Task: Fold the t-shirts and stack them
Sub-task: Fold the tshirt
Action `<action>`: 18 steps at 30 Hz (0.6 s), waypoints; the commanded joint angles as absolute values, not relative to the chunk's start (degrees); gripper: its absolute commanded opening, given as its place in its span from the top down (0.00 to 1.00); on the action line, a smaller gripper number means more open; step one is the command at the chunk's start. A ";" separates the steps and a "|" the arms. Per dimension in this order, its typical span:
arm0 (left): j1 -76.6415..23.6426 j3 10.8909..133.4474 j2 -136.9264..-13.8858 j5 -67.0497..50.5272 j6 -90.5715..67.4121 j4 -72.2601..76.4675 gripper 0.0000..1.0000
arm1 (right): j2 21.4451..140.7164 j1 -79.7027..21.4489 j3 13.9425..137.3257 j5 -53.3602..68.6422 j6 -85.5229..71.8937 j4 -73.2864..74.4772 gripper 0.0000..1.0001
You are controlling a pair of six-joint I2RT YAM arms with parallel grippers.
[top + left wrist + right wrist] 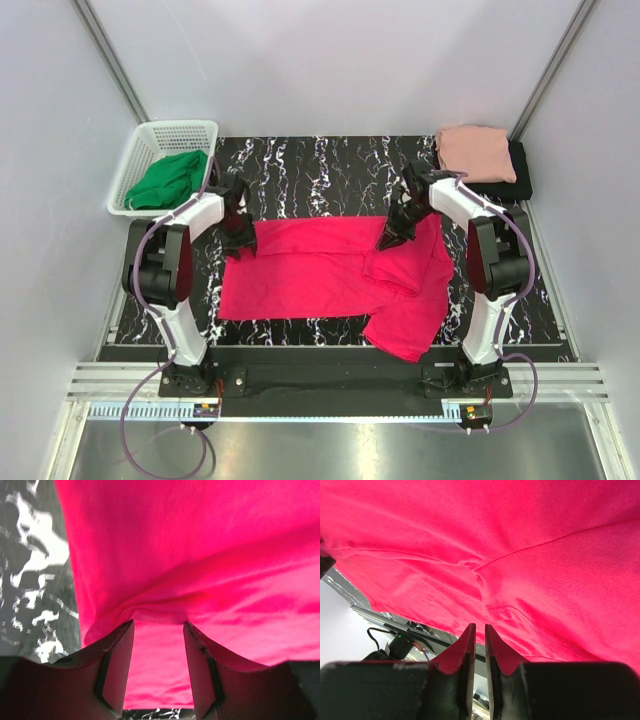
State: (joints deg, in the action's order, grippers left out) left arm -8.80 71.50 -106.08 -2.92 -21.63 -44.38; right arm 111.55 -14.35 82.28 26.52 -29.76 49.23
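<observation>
Crimson-pink shirt (310, 275) spread between 2 tools, long axis running from left gripper (240, 243) to right gripper (390, 240); body lies base-ward of both. Left fingers apart, tips pressing puckered cloth. Right nearly closed, empty above cloth. Right arm nearer salmon-and-black stack (478, 152).

The left arm (178, 262) and the right arm (497, 252) both rise from their bases, bend at the elbow and reach inward, wrists pitched down. The left gripper (239, 241) has its fingers (118, 666) spread apart. The right gripper (391, 239) has its fingers (464, 652) almost together, empty, above the crimson-pink t-shirt (530, 555).
</observation>
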 commanded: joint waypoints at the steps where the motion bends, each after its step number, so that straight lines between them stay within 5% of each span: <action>1: -8.70 71.10 -101.17 -1.32 -21.10 -43.68 0.50 | 112.14 -14.41 81.65 27.16 -29.00 49.57 0.81; 18: -8.26 71.81 -96.08 0.88 -19.77 -46.50 0.49 | 111.98 -13.45 80.42 22.06 -30.23 53.17 0.81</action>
State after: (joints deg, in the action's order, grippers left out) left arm -8.64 71.85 -101.86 -0.21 -20.36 -46.28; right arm 113.67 -14.13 80.40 23.46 -29.69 51.83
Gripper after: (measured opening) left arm 0.505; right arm 0.189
